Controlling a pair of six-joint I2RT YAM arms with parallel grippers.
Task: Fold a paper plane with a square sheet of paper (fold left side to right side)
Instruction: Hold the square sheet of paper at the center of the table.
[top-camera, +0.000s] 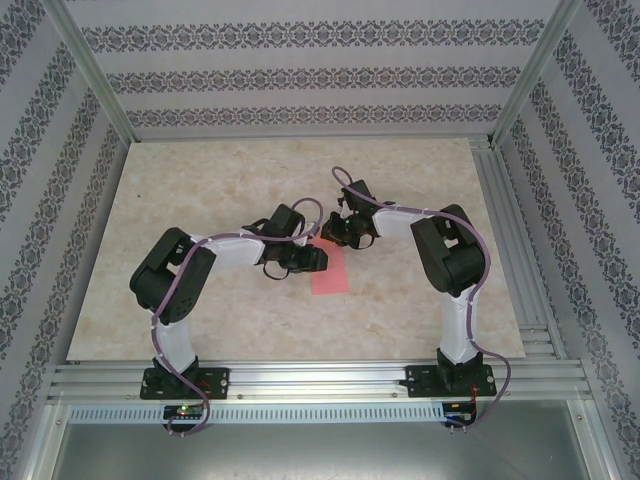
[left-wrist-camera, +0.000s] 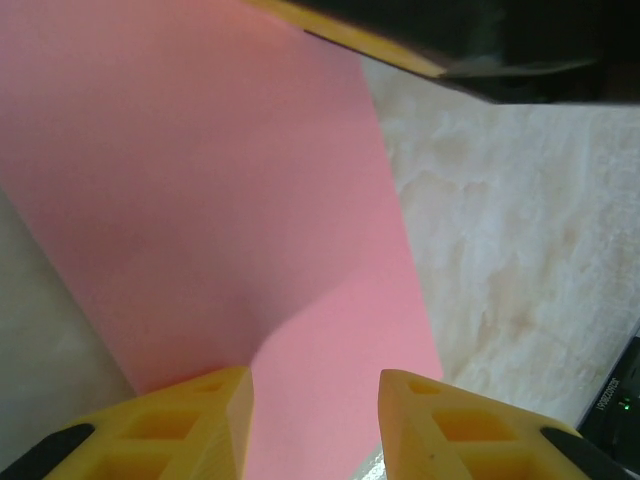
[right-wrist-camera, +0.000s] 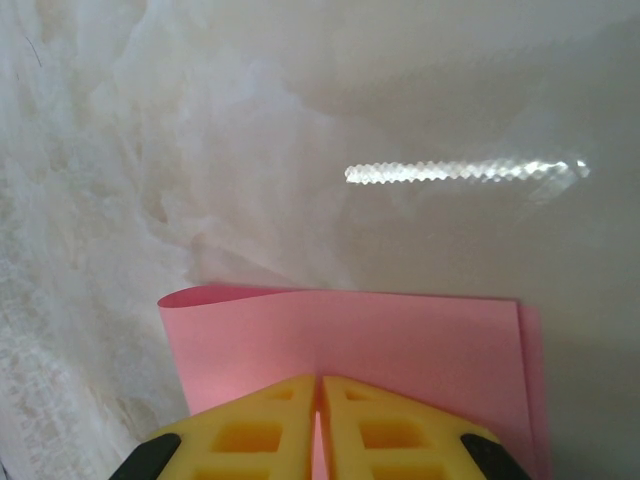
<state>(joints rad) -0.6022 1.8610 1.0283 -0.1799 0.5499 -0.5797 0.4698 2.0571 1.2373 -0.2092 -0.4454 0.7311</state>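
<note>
Top external: square sheet of paper (top-camera: 331, 274) lies near the middle of the table (top-camera: 200, 190), doubled over (right wrist view shows a rounded fold along its 9 o'clock edge). Right gripper (right-wrist-camera: 320, 385) sits at the sheet's 12 o'clock end, fingers pressed together on the pink edge. Left gripper (left-wrist-camera: 315, 385) is at the sheet's 9 o'clock side, fingers standing apart, with pink paper spanning the gap beneath them.
</note>
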